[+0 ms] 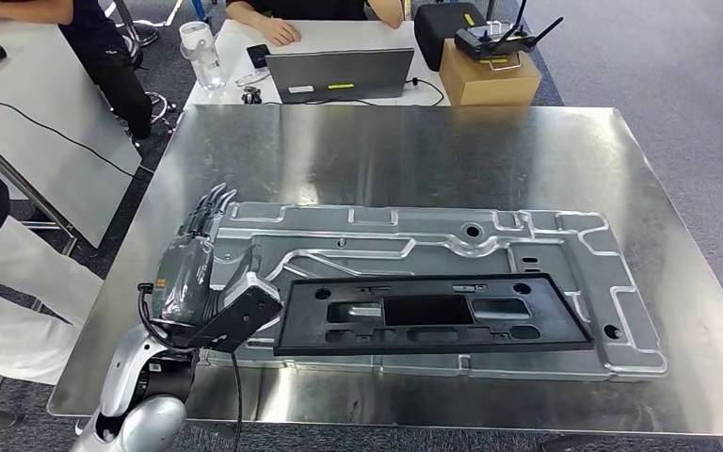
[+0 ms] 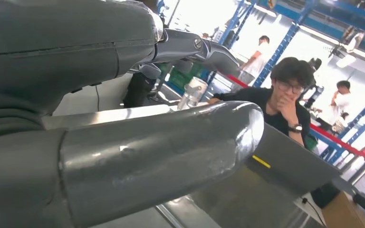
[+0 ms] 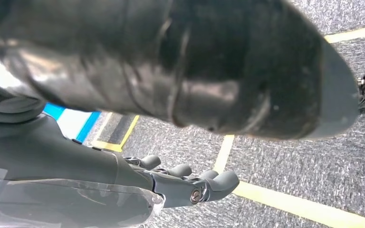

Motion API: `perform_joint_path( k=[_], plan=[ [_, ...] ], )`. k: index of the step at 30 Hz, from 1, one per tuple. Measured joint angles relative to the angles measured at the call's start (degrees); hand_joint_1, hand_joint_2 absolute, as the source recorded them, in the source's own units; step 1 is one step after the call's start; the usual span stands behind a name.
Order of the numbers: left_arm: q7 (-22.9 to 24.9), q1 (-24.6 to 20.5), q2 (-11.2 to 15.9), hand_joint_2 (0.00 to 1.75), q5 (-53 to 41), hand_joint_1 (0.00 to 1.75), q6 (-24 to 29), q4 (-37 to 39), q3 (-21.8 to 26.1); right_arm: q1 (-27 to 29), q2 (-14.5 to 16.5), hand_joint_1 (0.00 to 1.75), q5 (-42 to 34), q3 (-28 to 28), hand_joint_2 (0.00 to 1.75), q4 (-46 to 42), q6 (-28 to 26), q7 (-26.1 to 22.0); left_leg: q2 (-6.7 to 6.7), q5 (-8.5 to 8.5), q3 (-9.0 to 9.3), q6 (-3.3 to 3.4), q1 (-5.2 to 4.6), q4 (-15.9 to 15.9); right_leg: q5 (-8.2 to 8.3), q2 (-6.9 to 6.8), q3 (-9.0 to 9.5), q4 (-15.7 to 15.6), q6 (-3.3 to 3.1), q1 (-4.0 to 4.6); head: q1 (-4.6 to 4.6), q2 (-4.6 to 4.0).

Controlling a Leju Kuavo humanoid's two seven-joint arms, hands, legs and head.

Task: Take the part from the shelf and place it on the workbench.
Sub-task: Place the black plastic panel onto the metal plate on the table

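Workbench (image 1: 386,151): bare brushed metal top. A large silver metal plate (image 1: 565,259), with raised ribs, channels and several holes, lies flat near the front edge, running almost from the left edge to the right edge. The part (image 1: 433,315), a long black plastic frame with rectangular cut-outs and small round holes, lies flat on the plate's front half, toward the workbench's front edge.

Left hand (image 1: 193,268): over the plate's left end, just beside the part's left end, fingers (image 1: 209,209) extended and apart, holding nothing.

Right hand (image 3: 190,183): above grey carpet with yellow lines, fingers loosely curled, nothing in it.

A person sits behind a laptop (image 1: 339,73) beyond the far edge.
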Motion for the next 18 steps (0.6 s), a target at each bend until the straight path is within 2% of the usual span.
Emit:
perform_joint_path(
  k=[3, 4, 5, 6, 8, 9, 10, 11, 12, 14, 15, 18],
  plan=[
    [-0.03, 0.33, -0.36, 0.0, -0.34, 0.0, 0.17, -0.39, 0.56, 0.0, 0.14, 0.0, -0.02, -0.01, 0.0, 0.01, -0.08, 0.01, 0.06, 0.93, -0.01, 0.68, 0.15, -0.52, 0.46, -0.01, 0.13, -0.41, 0.72, -0.05, -0.01, 0.0],
    [-0.03, 0.38, -0.52, 0.0, -0.45, 0.0, 0.22, -0.51, 0.65, 0.0, 0.15, 0.0, -0.04, -0.01, 0.0, 0.02, -0.09, 0.02, 0.14, 1.54, 0.07, 0.96, 0.37, -1.03, 0.13, -0.06, 0.0, -0.18, 0.99, -0.01, 0.0, 0.0],
    [-0.03, 0.41, -0.69, 0.0, -0.53, 0.0, 0.26, -0.58, 0.68, -0.01, 0.15, 0.0, -0.08, -0.01, 0.0, 0.02, -0.1, 0.03, 0.23, 2.11, 0.1, 1.2, 0.64, -1.52, -0.86, -0.09, -0.54, 0.99, 1.22, 0.02, 0.02, 0.0],
    [-0.03, 0.49, -0.83, 0.0, -0.57, 0.0, 0.29, -0.62, 0.68, -0.03, 0.15, 0.0, -0.11, -0.01, 0.0, 0.02, -0.17, 0.04, 0.34, 2.45, 0.1, 1.35, 0.86, -1.81, -2.56, -0.13, -1.66, 3.46, 1.43, -0.04, 0.03, 0.0],
    [-0.03, 0.75, -0.98, 0.0, -0.58, 0.0, 0.31, -0.64, 0.69, -0.04, 0.13, 0.0, -0.18, -0.02, 0.0, 0.02, -0.28, 0.09, 0.47, 2.56, -0.39, 1.45, 0.9, -1.61, -5.97, -0.15, -4.91, 10.66, 1.94, -0.31, 0.04, 0.0],
    [-0.03, 0.91, -0.99, 0.0, -0.58, 0.0, 0.31, -0.64, 0.69, -0.05, 0.11, 0.0, -0.2, -0.02, 0.0, 0.02, -0.32, 0.1, 0.52, 2.5, -0.57, 1.39, 0.93, -1.37, -6.61, -0.16, -6.16, 13.46, 2.21, -0.51, 0.03, 0.0],
    [-0.03, 1.02, -0.99, 0.0, -0.58, 0.0, 0.31, -0.64, 0.69, -0.05, 0.11, 0.0, -0.21, -0.03, 0.0, 0.02, -0.32, 0.11, 0.54, 2.36, -0.7, 1.27, 1.0, -1.07, -6.07, -0.18, -6.52, 14.31, 2.46, -0.73, 0.03, 0.0],
    [-0.03, 1.08, -1.0, 0.0, -0.58, 0.0, 0.31, -0.64, 0.69, -0.05, 0.11, 0.0, -0.22, -0.03, 0.0, 0.02, -0.32, 0.11, 0.51, 2.12, -0.76, 1.06, 1.13, -0.71, -4.45, -0.21, -5.78, 12.92, 2.71, -0.95, 0.03, 0.0],
    [-0.03, 1.11, -1.04, 0.0, -0.58, 0.0, 0.31, -0.64, 0.7, -0.05, 0.11, 0.0, -0.25, -0.03, 0.0, 0.02, -0.33, 0.13, 0.46, 1.75, -0.77, 0.74, 1.3, -0.24, -2.42, -0.25, -4.16, 9.59, 2.94, -1.19, 0.03, 0.0],
    [-0.01, 1.15, -1.15, 0.0, -0.61, 0.0, 0.32, -0.64, 0.75, -0.15, 0.15, 0.0, -0.33, -0.03, 0.0, 0.02, -0.36, 0.2, 0.32, 0.92, -1.23, -0.08, 1.42, 0.81, -0.36, -0.14, -1.07, 3.86, 3.08, -1.2, 0.04, 0.0],
    [-0.01, 1.19, -1.21, 0.0, -0.65, 0.0, 0.34, -0.67, 0.78, -0.19, 0.17, 0.0, -0.4, -0.04, 0.0, 0.02, -0.38, 0.22, 0.26, 0.59, -1.51, -0.46, 1.35, 1.33, -0.4, -0.05, -0.45, 2.52, 2.82, -1.12, 0.07, 0.0],
    [0.04, 1.43, -1.28, 0.0, -1.02, 0.0, 0.7, -0.77, 0.99, -0.23, 0.29, 0.0, -0.63, -0.09, 0.0, 0.02, -0.53, 0.27, 0.12, 0.15, -2.17, -1.12, 1.15, 2.17, -1.31, -0.02, -0.78, 2.21, 1.18, -0.97, 0.09, 0.0]
  ],
)
